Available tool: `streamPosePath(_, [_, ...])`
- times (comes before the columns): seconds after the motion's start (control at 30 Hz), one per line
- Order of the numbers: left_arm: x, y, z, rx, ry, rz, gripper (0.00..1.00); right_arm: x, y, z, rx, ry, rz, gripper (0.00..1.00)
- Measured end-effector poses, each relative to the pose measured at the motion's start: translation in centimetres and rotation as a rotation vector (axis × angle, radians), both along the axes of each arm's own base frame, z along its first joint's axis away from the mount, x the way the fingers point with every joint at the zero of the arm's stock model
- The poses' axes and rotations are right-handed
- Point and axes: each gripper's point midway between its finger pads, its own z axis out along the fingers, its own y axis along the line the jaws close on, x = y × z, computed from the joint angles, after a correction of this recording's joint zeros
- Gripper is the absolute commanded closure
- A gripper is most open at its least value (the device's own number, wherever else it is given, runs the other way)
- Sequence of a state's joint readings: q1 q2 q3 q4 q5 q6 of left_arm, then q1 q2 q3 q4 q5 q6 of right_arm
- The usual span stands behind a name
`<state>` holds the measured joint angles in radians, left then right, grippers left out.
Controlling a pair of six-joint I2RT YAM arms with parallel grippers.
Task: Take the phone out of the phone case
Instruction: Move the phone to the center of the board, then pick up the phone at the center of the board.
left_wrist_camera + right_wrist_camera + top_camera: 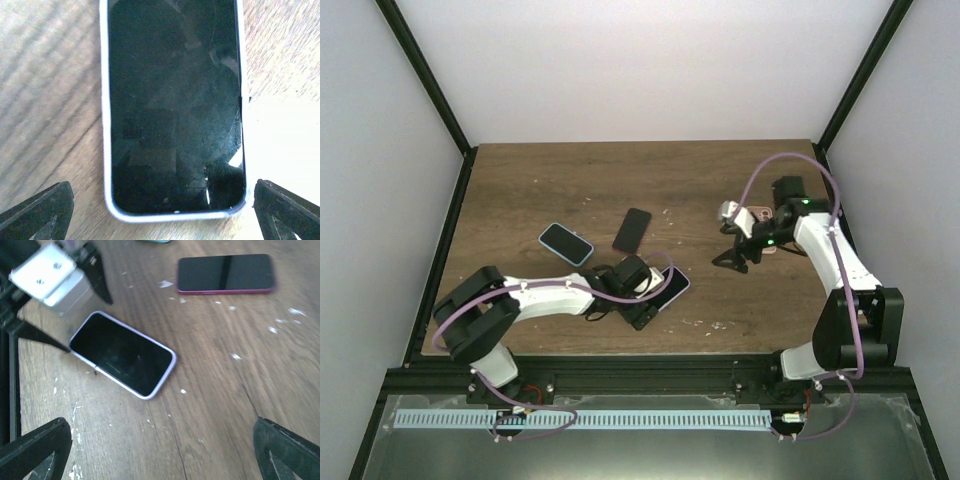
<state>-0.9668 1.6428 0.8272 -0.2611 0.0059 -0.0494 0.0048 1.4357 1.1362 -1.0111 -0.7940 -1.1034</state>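
The phone in its lavender case [673, 286] lies screen up on the wooden table near the front middle. In the left wrist view the phone [175, 100] fills the frame, and the pale case rim [106, 150] wraps its edge. My left gripper [654, 297] is open, one finger on each side of the phone's near end [162, 187], with gaps to the case. My right gripper [734, 258] is open and empty, hovering right of the phone. Its view shows the cased phone [122, 354] and the left fingers [95, 275] beside it.
A phone in a light-blue case [566, 243] lies at the left. A dark phone with a magenta edge [632, 229] lies behind the left gripper, also in the right wrist view [225, 273]. A pinkish object [761, 217] sits under the right wrist. White specks dot the wood.
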Motion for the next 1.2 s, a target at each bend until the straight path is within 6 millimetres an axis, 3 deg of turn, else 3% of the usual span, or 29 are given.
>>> streamPosePath(0.23, [1.1, 1.0, 5.4, -0.109, -0.100, 0.118, 0.01, -2.6, 5.3, -1.4, -0.111, -0.113, 0.292, 0.05])
streamPosePath(0.37, [2.5, 3.4, 7.3, -0.171, -0.115, 0.305, 0.03, -3.5, 7.1, -3.3, -0.180, -0.156, 0.449, 0.01])
streamPosePath(0.53, [3.2, 8.6, 7.9, -0.264, -0.097, 0.595, 0.01, -3.4, 9.2, -7.2, -0.293, -0.187, 0.588, 0.00])
streamPosePath(0.77, [1.6, 12.7, 9.4, -0.446, -0.127, 0.791, 0.00, -2.0, 11.5, -12.2, -0.404, -0.178, 0.668, 0.00])
streamPosePath(0.9, [1.1, 14.0, 9.3, -0.494, -0.132, 0.842, 0.00, -1.2, 12.4, -14.1, -0.445, -0.150, 0.697, 0.00])
streamPosePath(1.2, [0.8, 14.3, 8.6, -0.489, -0.120, 0.857, 0.00, -1.6, 12.7, -14.4, -0.465, -0.091, 0.706, 0.00])
